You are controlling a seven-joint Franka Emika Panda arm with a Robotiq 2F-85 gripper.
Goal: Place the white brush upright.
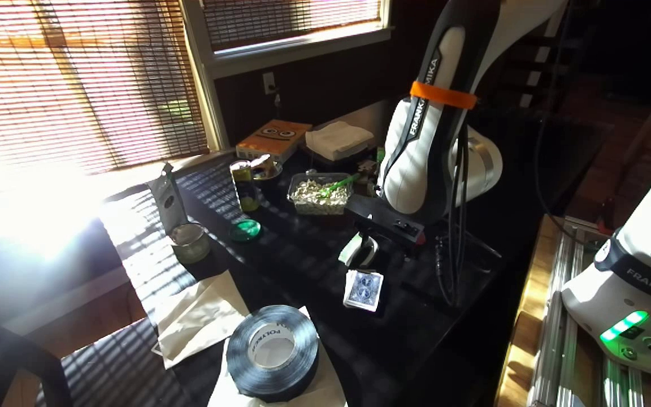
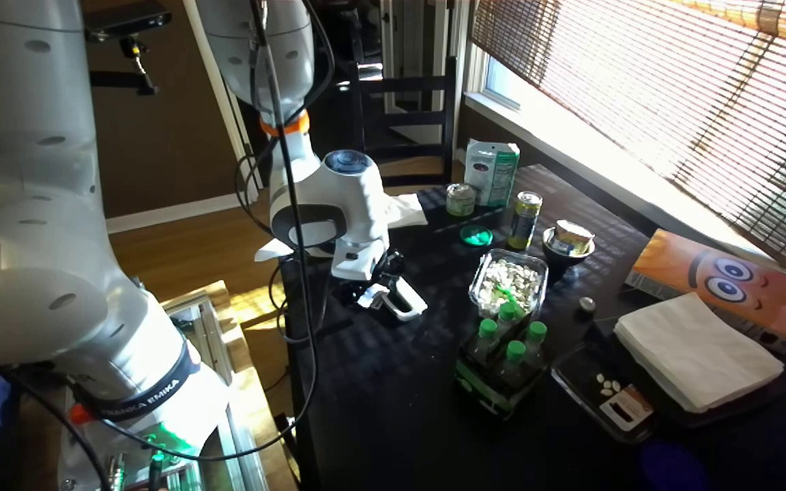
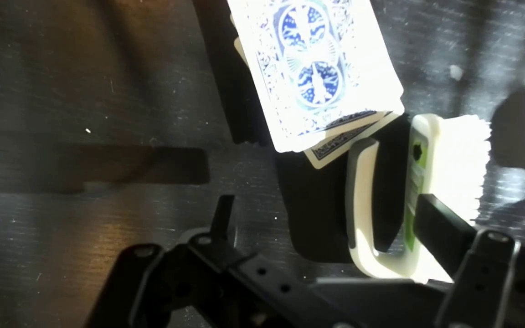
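Observation:
The white brush with green trim lies on its side on the black table. In the wrist view the brush [image 3: 419, 159] is at the right, its looped handle facing left and its bristles facing right. It also shows in both exterior views, below the gripper [image 1: 350, 250] [image 2: 415, 297]. My gripper [image 3: 326, 212] is open, with nothing held between its fingers. In the wrist view the right finger overlaps the brush's body and the left finger is over bare table. I cannot tell whether the right finger touches the brush. The gripper's underside is partly hidden in both exterior views.
A deck of cards [image 3: 317, 68] lies close beside the brush. A clear tub [image 1: 320, 195] and a green-capped bottle carrier [image 2: 502, 368] stand farther along the table. A tape roll [image 1: 241, 350] lies on paper. A can [image 2: 524, 219] and green lid [image 2: 476, 236] are near the tub.

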